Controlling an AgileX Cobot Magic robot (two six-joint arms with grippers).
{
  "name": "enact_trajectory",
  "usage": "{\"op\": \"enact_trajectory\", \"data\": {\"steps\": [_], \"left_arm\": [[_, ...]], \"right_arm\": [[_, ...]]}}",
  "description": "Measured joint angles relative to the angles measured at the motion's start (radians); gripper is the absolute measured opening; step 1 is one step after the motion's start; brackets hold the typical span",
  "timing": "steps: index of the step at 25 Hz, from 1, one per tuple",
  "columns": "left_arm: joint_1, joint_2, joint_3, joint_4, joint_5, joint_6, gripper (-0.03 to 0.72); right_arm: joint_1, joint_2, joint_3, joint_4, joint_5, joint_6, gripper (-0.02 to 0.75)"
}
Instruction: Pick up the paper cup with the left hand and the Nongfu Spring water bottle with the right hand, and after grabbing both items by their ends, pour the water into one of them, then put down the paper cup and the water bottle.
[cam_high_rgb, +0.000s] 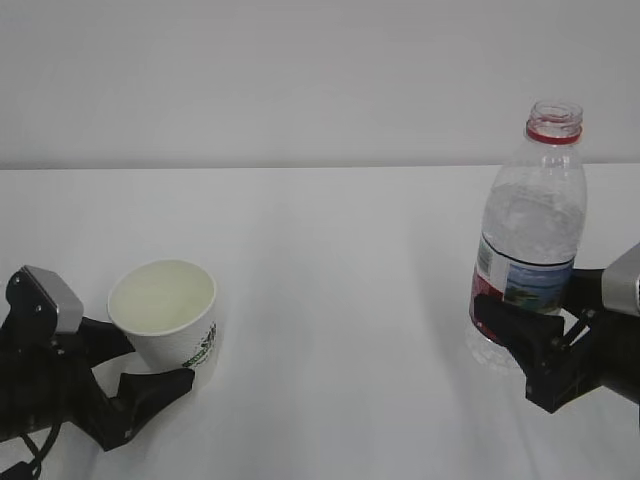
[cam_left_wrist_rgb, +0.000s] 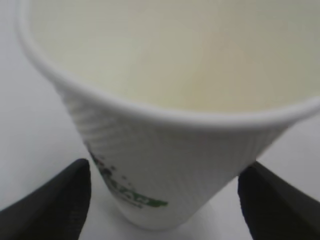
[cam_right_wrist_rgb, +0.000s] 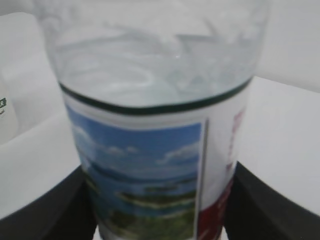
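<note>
The white paper cup (cam_high_rgb: 165, 310) with a green logo stands on the table at the left; its cream inside looks empty. My left gripper (cam_high_rgb: 165, 360) is open, with a black finger on each side of the cup's lower part (cam_left_wrist_rgb: 165, 165) and table showing beside the left finger (cam_left_wrist_rgb: 60, 200). The uncapped Nongfu Spring water bottle (cam_high_rgb: 530, 215) stands upright at the right, with clear water (cam_right_wrist_rgb: 155, 75) above its landscape label. My right gripper (cam_high_rgb: 505, 345) is shut on the bottle's lower body, both fingers pressed against the label (cam_right_wrist_rgb: 145, 175).
A white table (cam_high_rgb: 340, 300) runs back to a plain pale wall. A wide stretch of bare tabletop lies between cup and bottle. Part of the cup shows at the left edge of the right wrist view.
</note>
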Motion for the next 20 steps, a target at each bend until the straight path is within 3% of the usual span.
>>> {"op": "enact_trajectory", "data": {"steps": [7, 20], "left_arm": [[0.000, 0.000, -0.025, 0.021, 0.000, -0.025, 0.692], [-0.088, 0.064, -0.113, -0.020, 0.000, -0.048, 0.692]], "right_arm": [[0.000, 0.000, 0.000, 0.000, 0.000, 0.000, 0.503], [0.000, 0.000, 0.000, 0.000, 0.000, 0.000, 0.503]]}}
